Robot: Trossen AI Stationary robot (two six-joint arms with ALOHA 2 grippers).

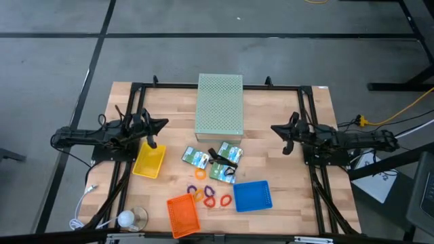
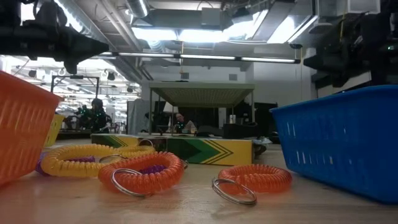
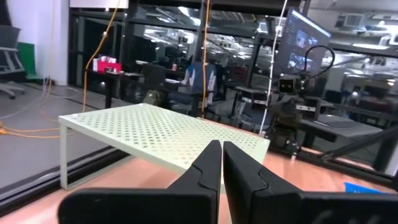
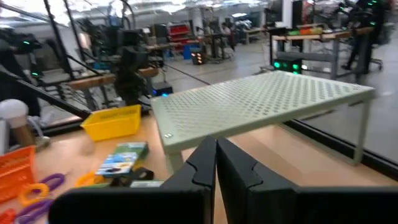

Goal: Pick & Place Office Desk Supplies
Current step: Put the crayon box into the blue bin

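A robotics lab or workshop. Beyond the wooden tabletop [image 1: 271,156] stand rows of workbenches [image 4: 311,37], a monitor [image 3: 305,40] and office chairs [image 3: 196,78]. Ceiling strip lights [image 2: 186,34] and hanging cables [image 3: 112,37] run overhead
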